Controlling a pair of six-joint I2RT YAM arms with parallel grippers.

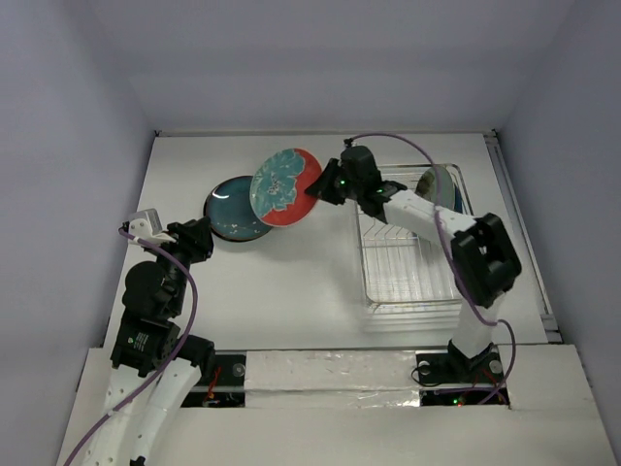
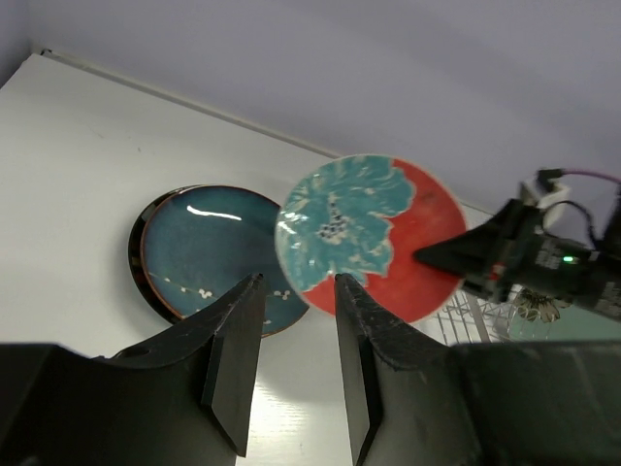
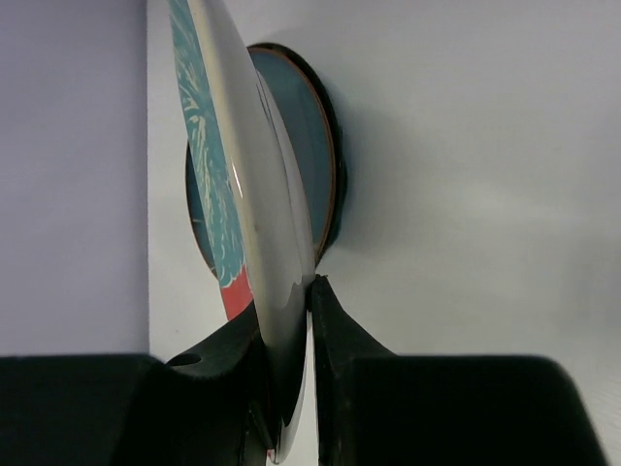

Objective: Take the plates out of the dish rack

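Right wrist view — red plate (image 3: 257, 223) pinched, edge-on

My left arm (image 1: 160, 403) and right arm (image 1: 417, 216) are white tubes joined by chunky black housings. A purple cable (image 1: 191, 291) trails along each. My left gripper (image 2: 298, 291) and right gripper (image 3: 289, 311) have matte black, wedge-shaped fingers. A green light (image 1: 342, 182) glows near the right wrist; a white camera box (image 1: 146, 225) sits at the left.

White table (image 1: 291, 282); silver foil strip (image 1: 330, 374) along near edge.
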